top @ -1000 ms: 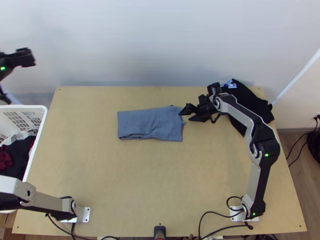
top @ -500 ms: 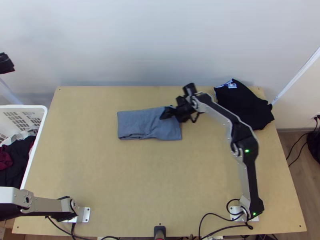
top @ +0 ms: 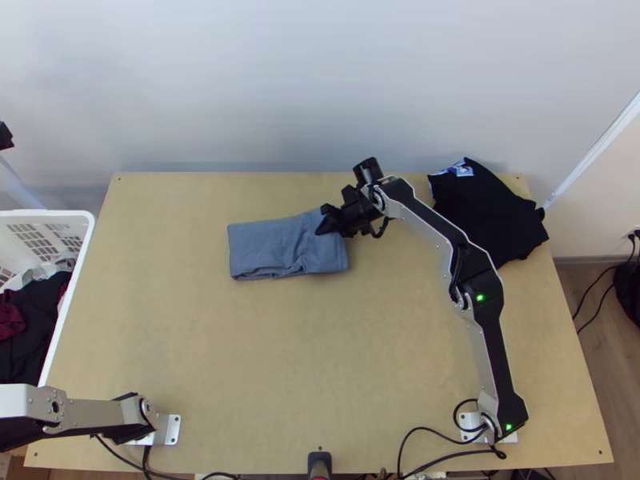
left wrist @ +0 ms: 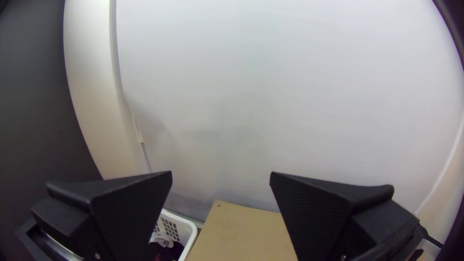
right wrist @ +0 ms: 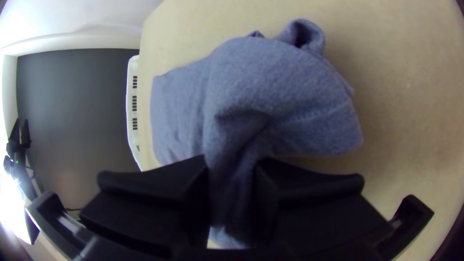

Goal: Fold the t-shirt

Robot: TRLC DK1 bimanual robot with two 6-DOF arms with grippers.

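While the left arm hung out past the left side of the table (top: 288,360), the right one was busy with the t-shirt (top: 268,244), which lay folded into a longish rectangle a bit beyond the middle, closer to the far edge than the near one. Its long sides ran roughly along the far edge, tbh a little crooked, with wrinkles toward the right end.

The right gripper (top: 323,221) was closed on it, with a bunched bit of fabric pinched near the shirt's far right corner. In the right wrist view you could see the cloth squeezed between the two fingers (right wrist: 309,193), with a fat crease running out of the pinch and a small loop of fabric sticking up.

The left gripper (top: 5,136) was up off the left edge with its fingers (left wrist: 130,208) spread wide and nothing in between.

Other stuff: a black cloth (top: 488,212) with a blue and white patch sat rumpled in the far right corner, and a white basket (top: 50,214) with dark and maroon clothes (top: 36,308) stood just beside the left edge.
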